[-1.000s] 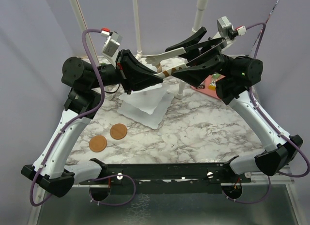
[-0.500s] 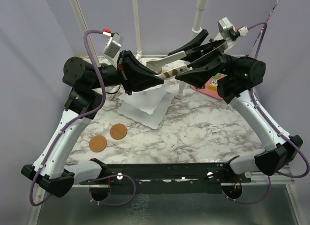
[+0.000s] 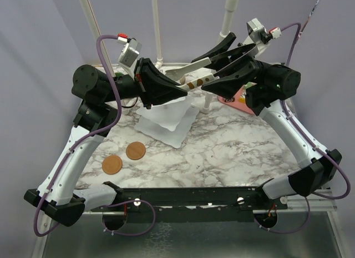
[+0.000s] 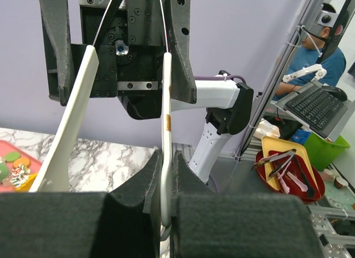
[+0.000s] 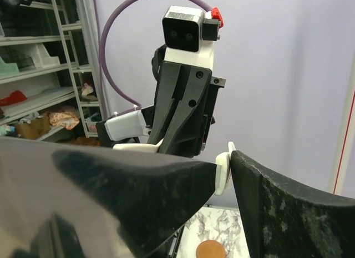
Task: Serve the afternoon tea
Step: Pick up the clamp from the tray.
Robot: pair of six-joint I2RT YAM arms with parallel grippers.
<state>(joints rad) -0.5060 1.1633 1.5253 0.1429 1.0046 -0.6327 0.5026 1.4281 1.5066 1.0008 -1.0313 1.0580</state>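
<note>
A pair of tongs (image 3: pixel 180 67) with thin metal arms and white ends hangs in the air between both arms. My left gripper (image 3: pixel 184 90) is shut on one white end (image 4: pixel 166 102). My right gripper (image 3: pixel 197 72) stands wide around both tong arms, which lie along the inner faces of its fingers. In the right wrist view a white tip (image 5: pixel 223 172) sits between its jaws. The white stand of wavy plates (image 3: pixel 166 122) rests on the marble below my left arm, partly hidden. Small pastries (image 4: pixel 12 158) lie on the pink tray (image 3: pixel 239 101), which is half covered by my right arm.
Two round brown coasters (image 3: pixel 135 151) (image 3: pixel 112 165) lie on the marble at the front left. White poles (image 3: pixel 227 14) rise at the back. A yellow tray (image 4: pixel 283 163) with other tools stands off the table.
My right gripper with the tongs has shifted only slightly, and its jaws have narrowed a little. My left gripper keeps its hold and has barely moved.
</note>
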